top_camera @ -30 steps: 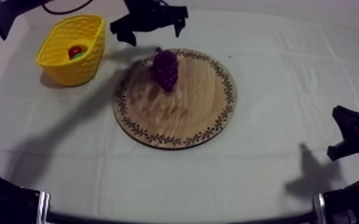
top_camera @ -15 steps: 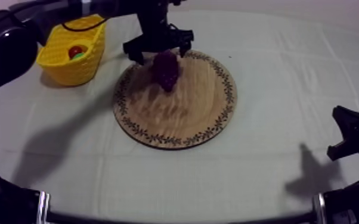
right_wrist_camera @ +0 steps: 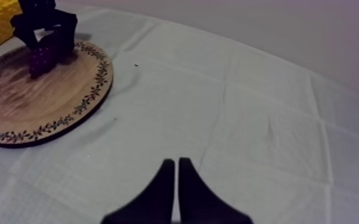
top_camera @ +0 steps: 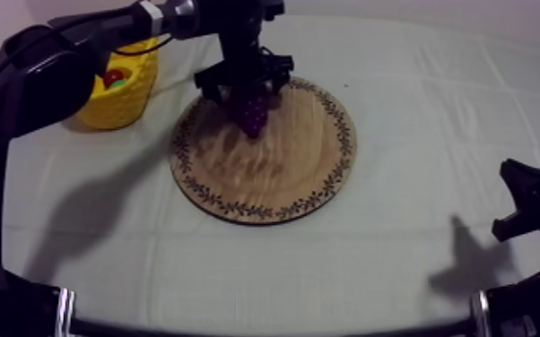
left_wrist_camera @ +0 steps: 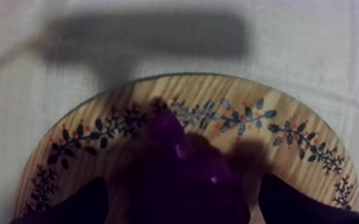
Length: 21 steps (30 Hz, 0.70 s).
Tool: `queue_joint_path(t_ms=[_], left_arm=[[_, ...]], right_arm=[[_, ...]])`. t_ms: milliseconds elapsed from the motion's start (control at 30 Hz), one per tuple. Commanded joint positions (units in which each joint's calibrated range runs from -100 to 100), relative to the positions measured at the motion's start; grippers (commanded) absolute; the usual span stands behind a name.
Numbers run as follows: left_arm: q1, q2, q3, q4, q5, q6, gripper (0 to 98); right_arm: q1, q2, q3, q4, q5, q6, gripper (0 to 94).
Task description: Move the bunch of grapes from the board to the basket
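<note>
Grey-white cloth [top_camera: 417, 99] is seen creased in squares over the whole table. A plain grey backdrop [right_wrist_camera: 313, 30] is seen past its far edge in the R wrist view. At upper left of the top view the yellow basket [top_camera: 128, 97] is stood, w/ a small red fruit [top_camera: 112, 78] in it. The wooden board [top_camera: 278, 175] is laid at centre, near the basket but not touching. The bunch of grapes [top_camera: 253, 110] is lying on the board's upper-left part, near the patterned rim.

The left gripper [top_camera: 243, 82] is held directly over the grapes, fingers [left_wrist_camera: 307, 202] spread wide, one each side of the bunch. Nothing is gripped; contact w/ the fruit can't be told. The right gripper [right_wrist_camera: 176, 162] is kept at the top view's right edge, fingers pressed together as a wedge, nothing held, well apart from the board.

The basket is partly covered by the L arm [top_camera: 49, 72], and the bunch's top is hidden under the gripper.
</note>
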Motion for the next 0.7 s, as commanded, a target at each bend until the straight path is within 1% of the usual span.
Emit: queue_joint_path(t_ms=[0, 100, 200, 267, 367, 433, 567, 667], left_arm=[[0.04, 0.28, -0.38, 0.05, 0.48, -0.05, 95.0], [0.21, 0.85, -0.74, 0.10, 1.32, -0.32, 93.6], [0.59, 1.52, -1.02, 0.00, 2.17, -0.74, 88.1], [0.87, 1.91, -1.10, -0.26, 2.47, -0.92, 81.9], [1.35, 2.34, -1.11, -0.95, 2.66, -1.38, 67.3], [1.56, 2.51, -1.09, -1.39, 2.71, -1.56, 59.6], [1.62, 2.80, -1.20, -1.82, 2.48, -1.80, 50.1], [1.42, 2.52, -0.82, -2.05, 1.47, -1.95, 46.0]], right_arm=[[0.02, -0.01, -0.03, 0.01, 0.00, 0.01, 0.4], [0.02, -0.01, -0.03, 0.01, 0.00, 0.01, 0.4], [0.02, -0.01, -0.03, 0.01, 0.00, 0.01, 0.4], [0.02, -0.01, -0.03, 0.01, 0.00, 0.01, 0.4], [0.02, -0.01, -0.03, 0.01, 0.00, -0.01, 0.4], [0.02, -0.01, -0.03, 0.01, 0.00, 0.00, 0.4], [0.02, -0.01, -0.03, 0.01, 0.00, 0.01, 0.4], [0.02, -0.01, -0.03, 0.01, 0.00, 0.01, 0.4]])
